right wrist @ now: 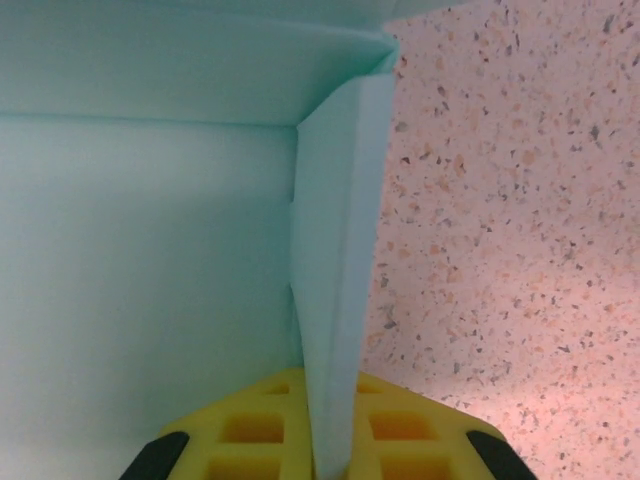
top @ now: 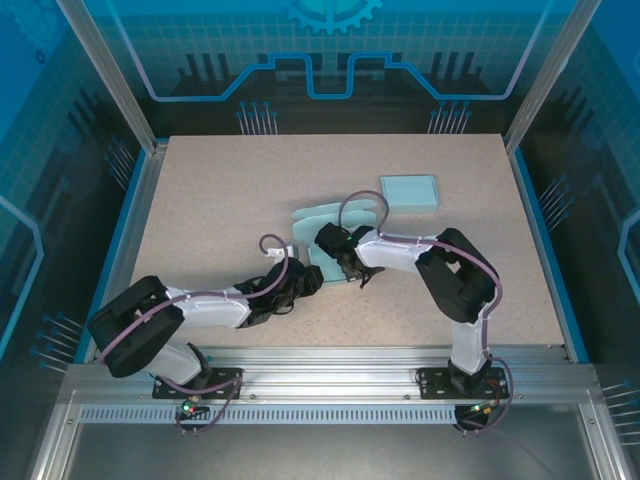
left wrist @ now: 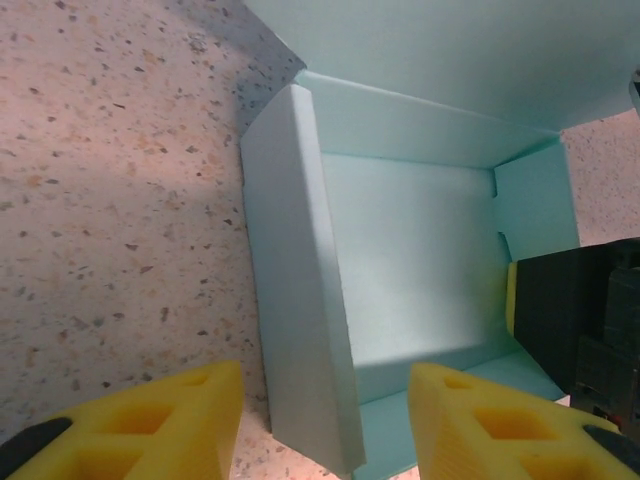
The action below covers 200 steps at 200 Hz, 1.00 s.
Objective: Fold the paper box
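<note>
— Where's the box (top: 318,222)?
— Middle of the desk (top: 220,200). Your right fingers (right wrist: 400,425) pinch its right wall (right wrist: 335,260); your left fingers (left wrist: 190,420) stand apart astride the left wall (left wrist: 295,300). Light, creasable card, likely: grip walls near folds, gently.

High rear overview, both wrist cameras close on box (left wrist: 400,250)

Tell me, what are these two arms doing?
Two robot arms are folding a pale blue paper box in the middle of the table. The right gripper is pinched shut on one side wall of the box. The left gripper is open, its fingers either side of the opposite wall. A flat blue square lies apart, farther back.
</note>
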### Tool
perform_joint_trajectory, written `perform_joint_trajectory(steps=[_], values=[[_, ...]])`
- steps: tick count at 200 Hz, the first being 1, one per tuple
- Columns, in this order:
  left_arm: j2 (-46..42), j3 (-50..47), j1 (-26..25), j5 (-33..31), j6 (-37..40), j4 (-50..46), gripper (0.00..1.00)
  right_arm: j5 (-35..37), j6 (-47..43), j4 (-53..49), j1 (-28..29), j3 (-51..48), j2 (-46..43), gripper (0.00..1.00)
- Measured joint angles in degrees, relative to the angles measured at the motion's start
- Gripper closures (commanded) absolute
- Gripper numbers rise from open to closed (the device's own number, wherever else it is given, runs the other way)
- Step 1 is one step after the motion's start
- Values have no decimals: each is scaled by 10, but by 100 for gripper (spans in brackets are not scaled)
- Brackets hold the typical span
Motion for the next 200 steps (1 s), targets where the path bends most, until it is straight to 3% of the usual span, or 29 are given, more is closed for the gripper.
perform_joint_trajectory(steps=[41, 99, 165, 200], values=[[-7, 0, 0, -9, 0, -10, 49, 39, 11, -49, 17, 40, 36, 100], [-37, -1, 0, -27, 12, -40, 48, 50, 3, -56, 21, 34, 30, 63], [-91, 2, 0, -45, 44, -100, 47, 23, -28, -68, 22, 25, -17, 43], [-123, 21, 0, -61, 102, -152, 30, 7, -43, -69, 22, 25, -45, 29]])
